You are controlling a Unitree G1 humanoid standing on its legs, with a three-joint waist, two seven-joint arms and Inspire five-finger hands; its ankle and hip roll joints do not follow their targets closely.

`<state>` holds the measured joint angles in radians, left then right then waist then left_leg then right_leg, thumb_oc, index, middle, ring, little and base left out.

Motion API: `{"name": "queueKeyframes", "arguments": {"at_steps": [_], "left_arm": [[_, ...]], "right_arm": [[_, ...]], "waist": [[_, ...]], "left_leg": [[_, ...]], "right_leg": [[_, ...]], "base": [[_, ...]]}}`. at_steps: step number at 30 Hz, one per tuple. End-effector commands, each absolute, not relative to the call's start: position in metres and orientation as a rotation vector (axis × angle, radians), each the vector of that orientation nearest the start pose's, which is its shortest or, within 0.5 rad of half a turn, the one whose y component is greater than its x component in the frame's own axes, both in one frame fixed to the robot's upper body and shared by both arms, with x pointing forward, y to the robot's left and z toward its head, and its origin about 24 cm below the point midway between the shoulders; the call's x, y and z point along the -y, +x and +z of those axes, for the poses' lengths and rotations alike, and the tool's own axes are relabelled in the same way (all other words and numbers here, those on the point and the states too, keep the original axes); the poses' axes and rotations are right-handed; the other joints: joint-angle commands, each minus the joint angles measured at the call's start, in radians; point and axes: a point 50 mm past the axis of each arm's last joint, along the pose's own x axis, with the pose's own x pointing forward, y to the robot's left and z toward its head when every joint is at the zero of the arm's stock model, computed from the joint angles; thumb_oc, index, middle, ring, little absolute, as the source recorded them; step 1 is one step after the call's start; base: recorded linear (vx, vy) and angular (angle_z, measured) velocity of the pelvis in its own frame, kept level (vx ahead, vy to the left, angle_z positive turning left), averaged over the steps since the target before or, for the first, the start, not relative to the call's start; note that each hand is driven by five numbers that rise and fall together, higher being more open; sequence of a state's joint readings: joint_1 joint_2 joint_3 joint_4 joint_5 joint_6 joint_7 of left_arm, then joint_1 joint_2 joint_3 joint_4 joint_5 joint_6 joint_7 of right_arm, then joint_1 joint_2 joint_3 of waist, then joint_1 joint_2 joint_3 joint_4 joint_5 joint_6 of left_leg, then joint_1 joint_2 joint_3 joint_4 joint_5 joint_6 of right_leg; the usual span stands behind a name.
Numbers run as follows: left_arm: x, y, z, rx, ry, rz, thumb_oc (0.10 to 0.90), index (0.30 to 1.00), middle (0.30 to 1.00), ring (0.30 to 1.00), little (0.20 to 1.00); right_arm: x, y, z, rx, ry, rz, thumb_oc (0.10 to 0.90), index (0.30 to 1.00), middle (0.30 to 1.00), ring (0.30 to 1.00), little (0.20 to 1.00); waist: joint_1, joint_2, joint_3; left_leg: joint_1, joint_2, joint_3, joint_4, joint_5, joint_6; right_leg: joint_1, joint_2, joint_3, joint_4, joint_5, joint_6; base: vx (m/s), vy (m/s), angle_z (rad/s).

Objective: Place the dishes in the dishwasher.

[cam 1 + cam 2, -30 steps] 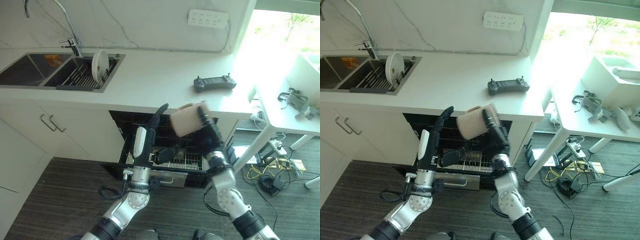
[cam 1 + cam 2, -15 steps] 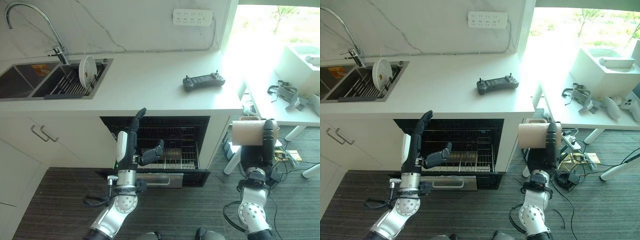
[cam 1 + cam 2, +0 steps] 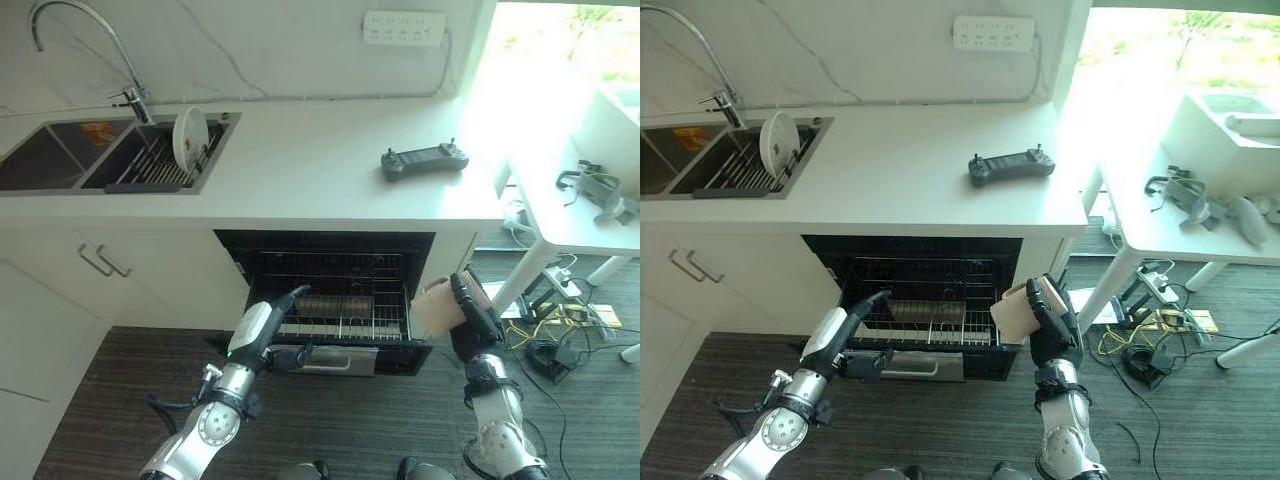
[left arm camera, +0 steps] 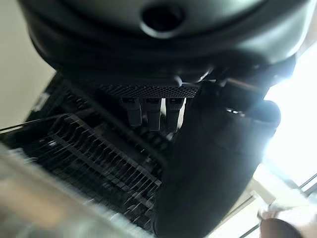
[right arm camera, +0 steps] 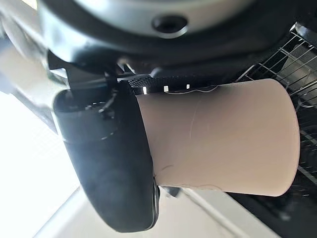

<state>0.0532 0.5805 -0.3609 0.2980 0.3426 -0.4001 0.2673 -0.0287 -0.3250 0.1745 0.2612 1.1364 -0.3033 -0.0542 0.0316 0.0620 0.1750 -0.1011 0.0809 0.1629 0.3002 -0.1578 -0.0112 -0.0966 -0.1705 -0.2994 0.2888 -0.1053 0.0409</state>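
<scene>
A beige cup [image 3: 430,306] is held on its side by my right hand [image 3: 472,316], whose fingers and thumb [image 5: 110,163] curl round the cup [image 5: 223,136]. It hangs just off the right front corner of the open dishwasher's wire rack [image 3: 340,275]. My left hand [image 3: 262,325] reaches with straight fingers toward the rack's left front, holding nothing; its thumb [image 4: 213,163] shows near the dishwasher's handle. A white plate [image 3: 188,135] stands upright in the sink's drying rack. No dish lies inside the dishwasher rack.
A black remote controller [image 3: 424,160] lies on the white counter [image 3: 300,170]. The sink [image 3: 60,155] and tap are at the far left. A white side table [image 3: 580,215] with gear stands at the right, with cables on the floor below it.
My right hand has dropped with the cup and come in to the rack's right front corner. My left hand has sunk and tipped toward the rack front. The camera has shifted.
</scene>
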Motion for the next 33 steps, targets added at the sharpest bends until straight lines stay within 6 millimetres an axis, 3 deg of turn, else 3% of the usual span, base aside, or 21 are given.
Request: {"name": "queueKeyframes", "arguments": {"at_steps": [1,7,11,19,24,33], "left_arm": [[-0.189,0.239,0.043,0.395,0.898,-0.274,0.800,0.900,0.900,0.900,0.900],[-0.200,0.262,0.055,0.512,1.016,-0.092,0.800,0.900,0.900,0.900,0.900],[-0.206,0.270,0.058,0.543,1.066,-0.039,0.800,0.900,0.900,0.900,0.900],[-0.203,0.278,0.063,0.648,1.151,-0.032,0.800,0.900,0.900,0.900,0.900],[-0.201,0.289,0.078,0.723,1.195,-0.046,0.800,0.900,0.900,0.900,0.900],[-0.195,0.294,0.096,0.773,1.216,-0.100,0.800,0.900,0.900,0.900,0.900]], "right_arm": [[0.217,0.292,0.075,0.234,0.656,-0.066,0.400,0.300,0.300,0.300,0.300],[0.223,0.334,0.127,0.307,0.513,-0.012,0.400,0.300,0.300,0.300,0.300],[0.221,0.350,0.153,0.327,0.396,0.022,0.400,0.300,0.300,0.300,0.300],[0.221,0.375,0.188,0.303,0.153,0.018,0.400,0.300,0.300,0.300,0.300],[0.206,0.390,0.214,0.312,0.024,0.041,0.400,0.300,0.300,0.300,0.300],[0.194,0.400,0.234,0.336,-0.065,0.004,0.400,0.300,0.300,0.300,0.300]], "waist": [[0.020,0.002,0.012],[0.032,0.024,0.086],[0.036,0.037,0.127],[0.047,0.069,0.203],[0.062,0.082,0.260],[0.089,0.106,0.299]], "left_leg": [[-0.031,0.033,-0.002,0.000,-0.071,-0.023],[-0.109,0.008,-0.034,0.000,-0.043,-0.016],[-0.132,-0.001,-0.039,0.000,-0.032,-0.010],[-0.175,-0.008,-0.033,0.000,-0.009,-0.011],[-0.219,-0.017,-0.045,0.000,0.010,-0.008],[-0.246,-0.027,-0.047,0.000,0.023,-0.005]], "right_leg": [[0.034,-0.051,0.010,0.011,-0.138,0.065],[-0.030,-0.057,0.021,0.011,-0.112,0.061],[-0.050,-0.065,0.027,0.011,-0.096,0.060],[-0.092,-0.081,0.029,0.011,-0.068,0.063],[-0.130,-0.080,0.036,0.011,-0.046,0.063],[-0.148,-0.092,0.022,0.011,-0.030,0.068]], "base": [[-0.13,0.090,0.08],[-0.12,0.090,0.09],[-0.05,0.101,0.06],[-0.04,0.087,0.00],[-0.07,0.042,0.01],[-0.02,0.014,0.00]]}}
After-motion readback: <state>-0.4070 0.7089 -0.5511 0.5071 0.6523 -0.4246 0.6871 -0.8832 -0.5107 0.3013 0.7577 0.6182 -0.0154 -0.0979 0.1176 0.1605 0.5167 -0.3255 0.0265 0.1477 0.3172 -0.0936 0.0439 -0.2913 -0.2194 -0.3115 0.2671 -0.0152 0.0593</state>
